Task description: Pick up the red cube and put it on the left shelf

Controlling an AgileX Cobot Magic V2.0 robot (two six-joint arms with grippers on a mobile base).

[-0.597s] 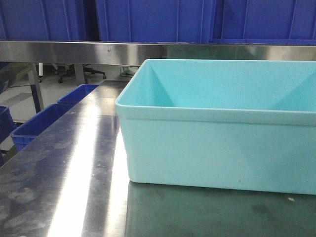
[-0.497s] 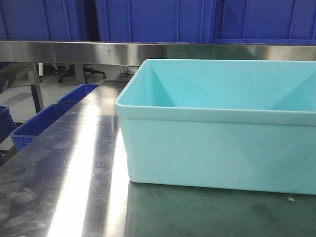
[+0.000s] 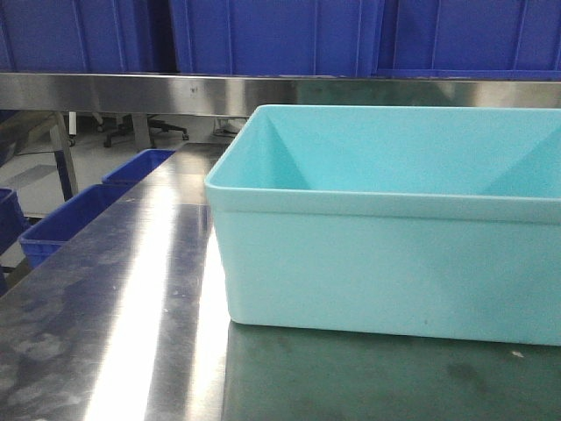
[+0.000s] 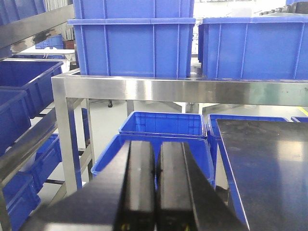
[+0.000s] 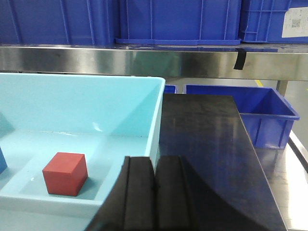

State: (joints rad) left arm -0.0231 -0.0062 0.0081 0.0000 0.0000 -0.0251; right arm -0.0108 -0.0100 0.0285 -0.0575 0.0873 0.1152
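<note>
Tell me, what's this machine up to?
A two-armed robot is meant to shelve the red cube, but nothing is picked up yet. The cube sits inside a pale blue tub on a steel table. The right end effector hangs closed and empty near the tub's rim; the left end effector, also closed and empty, faces blue crates beside the table.

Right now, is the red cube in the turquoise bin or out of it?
In it. The right wrist view shows the red cube flat on the floor of the bin, below its rim.
</note>
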